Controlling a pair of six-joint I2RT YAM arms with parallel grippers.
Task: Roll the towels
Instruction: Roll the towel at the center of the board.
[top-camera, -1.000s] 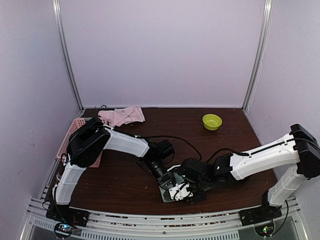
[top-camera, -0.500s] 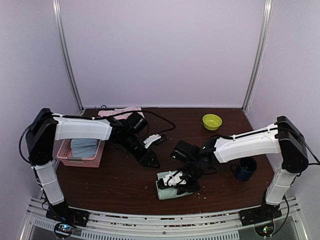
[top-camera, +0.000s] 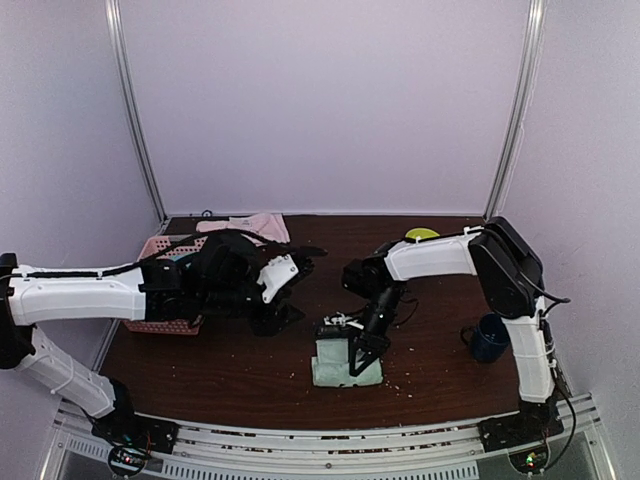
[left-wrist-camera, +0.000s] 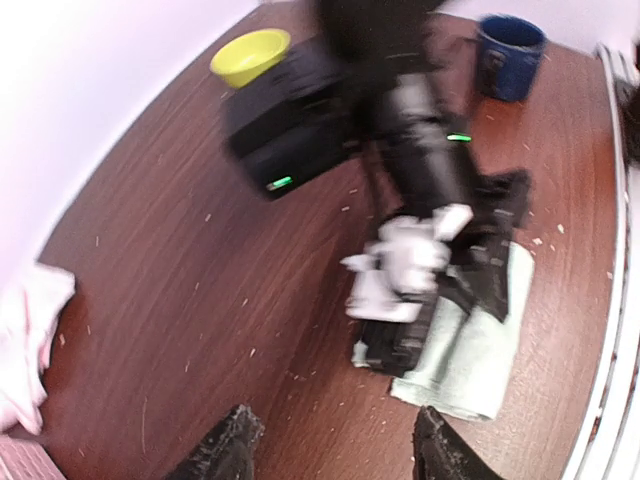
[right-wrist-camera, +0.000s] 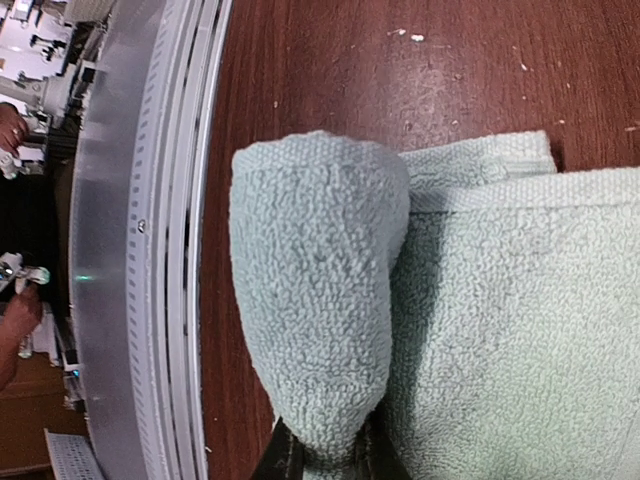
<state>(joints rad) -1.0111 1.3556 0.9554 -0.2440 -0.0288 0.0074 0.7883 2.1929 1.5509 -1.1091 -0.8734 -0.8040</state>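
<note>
We see the sage green towel (top-camera: 338, 370) lying near the front edge of the counter (top-camera: 440, 390), about midway between the two arms. It looks partly rolled. In the right wrist view one thick, rounded fold stands up from the cloth, and a flatter part lies just beside it.

The right pincer (right-wrist-camera: 325, 458) is closed on the lower end of this fold. Its two fingers press the cloth from both sides, so it has hold of the towel. We think the grip is at the end of the fold because from there the roll can be turned over the flat part without coming loose.

The left pincer (left-wrist-camera: 337, 452) is apart from the green towel, toward the left, above bare wood. Its fingers stand well apart and nothing is between them. We judge that it is opening so that it can work on the green towel with the right arm.

The pale pink towel (top-camera: 245, 229) lies crumpled at the far left of the counter, just behind the pink basket (top-camera: 152, 246), and it is not yet rolled. A yellow-green bowl (left-wrist-camera: 250, 55) and a blue mug (left-wrist-camera: 510, 42) stand on the right part, well apart from the green towel, so they should not disturb the rolling.

In our judgement the first towel is only half done. The cloth is soft, so the fold may open again when the pincer lets go.
</note>
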